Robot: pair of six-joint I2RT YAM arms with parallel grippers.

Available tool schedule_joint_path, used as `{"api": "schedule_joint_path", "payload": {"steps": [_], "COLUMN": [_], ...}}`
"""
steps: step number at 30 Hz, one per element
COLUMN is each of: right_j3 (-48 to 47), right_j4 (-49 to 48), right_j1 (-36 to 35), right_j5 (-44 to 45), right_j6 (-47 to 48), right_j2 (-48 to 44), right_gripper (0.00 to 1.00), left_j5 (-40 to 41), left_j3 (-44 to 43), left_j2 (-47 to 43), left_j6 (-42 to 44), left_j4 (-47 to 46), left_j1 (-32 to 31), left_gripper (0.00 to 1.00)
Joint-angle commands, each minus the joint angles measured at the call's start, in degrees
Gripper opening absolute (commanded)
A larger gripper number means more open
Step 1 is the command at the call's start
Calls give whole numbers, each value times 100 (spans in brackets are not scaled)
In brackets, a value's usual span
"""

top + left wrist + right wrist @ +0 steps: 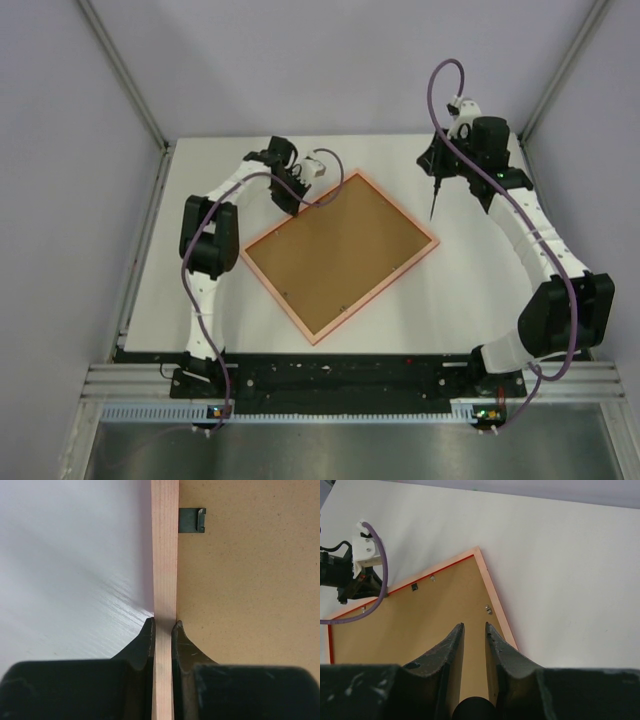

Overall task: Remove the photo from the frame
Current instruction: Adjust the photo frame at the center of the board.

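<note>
**Left gripper [163, 622] pins the frame [165, 555]; photo out of sight**

The frame lies face down near the middle of the tabletop [480, 300], turned so its corners point far, near, left and right. Its pale rim surrounds a brown backing board [340, 255]. The photo cannot be seen and is presumably under that board.

The left gripper is closed on the rim along the far-left side, one finger outside on the tabletop and one inside against the board. The right gripper [474, 625] hangs above the far-right part of the frame, its jaws closed on the dark handle of a thin pointed tool.

The frame looks light and stiff, and likely to slide on the smooth tabletop, so a pinch on the rim is a sound way to steady it. Small metal tabs [192, 520] along the inner edge hold the board. They probably need turning or bending aside with a fingertip before anything lifts.

The board looks rigid enough to pry up at one edge. The photo, being thin paper, should be limp and easily creased, so it is best taken by an edge or corner
</note>
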State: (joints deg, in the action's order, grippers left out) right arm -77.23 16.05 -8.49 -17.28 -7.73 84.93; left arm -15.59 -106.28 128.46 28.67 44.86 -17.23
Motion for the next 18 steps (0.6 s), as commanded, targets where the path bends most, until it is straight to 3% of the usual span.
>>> {"api": "schedule_joint_path", "payload": {"steps": [1, 9, 18], "right_j3": [50, 200, -731], "right_j4": [-252, -814, -955], "right_j1": [58, 58, 14], "right_j5": [-65, -21, 197], "right_j6": [-115, -835, -1512], "right_j2": [-38, 392, 1578], "right_gripper": [0, 0, 0], "left_j5": [-452, -805, -761], "left_j3": [-218, -568, -1351], "left_j2": [91, 223, 741], "left_j6": [631, 1035, 1580], "left_j4": [-48, -179, -223], "left_j1": [1, -26, -341], "left_gripper": [0, 0, 0]}}
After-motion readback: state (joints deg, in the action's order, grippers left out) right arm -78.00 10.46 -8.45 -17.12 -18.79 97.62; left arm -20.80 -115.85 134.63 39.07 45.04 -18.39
